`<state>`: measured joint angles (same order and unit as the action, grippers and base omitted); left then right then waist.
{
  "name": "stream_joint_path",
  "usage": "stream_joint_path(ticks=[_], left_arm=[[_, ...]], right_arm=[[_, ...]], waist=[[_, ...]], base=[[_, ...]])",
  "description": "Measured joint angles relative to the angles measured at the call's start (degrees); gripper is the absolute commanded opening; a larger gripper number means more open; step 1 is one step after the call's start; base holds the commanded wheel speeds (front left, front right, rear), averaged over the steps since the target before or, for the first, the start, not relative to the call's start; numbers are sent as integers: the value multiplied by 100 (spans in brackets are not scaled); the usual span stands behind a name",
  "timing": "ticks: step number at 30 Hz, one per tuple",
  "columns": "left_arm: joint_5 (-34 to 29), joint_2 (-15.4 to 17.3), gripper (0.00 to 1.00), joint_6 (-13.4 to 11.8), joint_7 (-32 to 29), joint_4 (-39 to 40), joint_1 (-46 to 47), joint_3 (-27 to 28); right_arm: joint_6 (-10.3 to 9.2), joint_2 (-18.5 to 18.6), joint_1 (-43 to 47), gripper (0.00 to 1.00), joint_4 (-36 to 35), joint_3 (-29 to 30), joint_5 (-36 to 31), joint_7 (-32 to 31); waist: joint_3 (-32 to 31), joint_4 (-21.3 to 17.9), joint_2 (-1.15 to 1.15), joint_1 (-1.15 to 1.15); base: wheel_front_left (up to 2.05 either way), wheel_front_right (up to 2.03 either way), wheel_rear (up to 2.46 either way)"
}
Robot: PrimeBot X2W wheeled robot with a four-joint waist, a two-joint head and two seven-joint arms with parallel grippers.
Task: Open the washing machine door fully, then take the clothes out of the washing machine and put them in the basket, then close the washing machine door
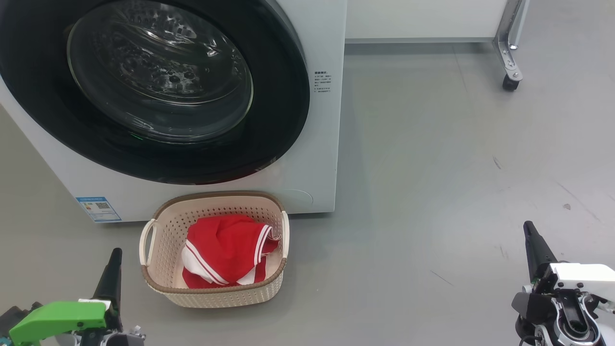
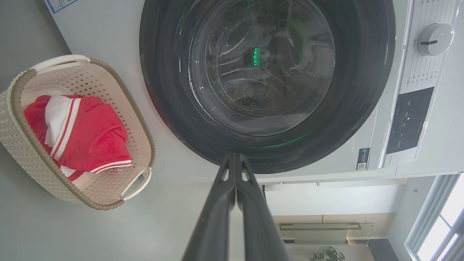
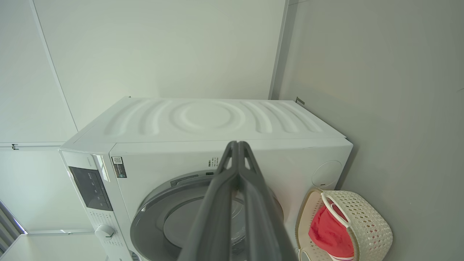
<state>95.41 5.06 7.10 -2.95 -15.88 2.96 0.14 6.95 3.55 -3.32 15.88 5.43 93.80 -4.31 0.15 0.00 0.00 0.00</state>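
The white washing machine (image 1: 317,158) stands ahead with its black-rimmed round door (image 1: 158,72) lying shut against the front; the drum behind the glass looks dark. On the floor just before it sits the cream basket (image 1: 216,292), holding red clothes (image 1: 226,254) with white stripes. My left gripper (image 1: 115,254) is low at the left of the basket, shut and empty. Far right over bare floor, my right gripper (image 1: 528,228) is also shut and empty. The left wrist view faces the door (image 2: 268,83) and basket (image 2: 21,145); the right wrist view shows the machine (image 3: 217,119) and basket (image 3: 366,224).
Grey floor spreads wide to the right of the machine. A metal leg on a caster (image 1: 510,82) stands at the back right under a white cabinet (image 1: 423,19). The machine's control panel and dial (image 2: 435,39) sit beside the door.
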Motion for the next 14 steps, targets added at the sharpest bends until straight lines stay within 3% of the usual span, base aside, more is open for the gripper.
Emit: stream_joint_path(ticks=[14], left_arm=[[0, -9, 0, 0, -1, -2, 2, 8]], right_arm=[[0, 0, 0, 0, -1, 4, 0, -1]], waist=[[0, 0, 0, 0]], base=[[0, 0, 0]])
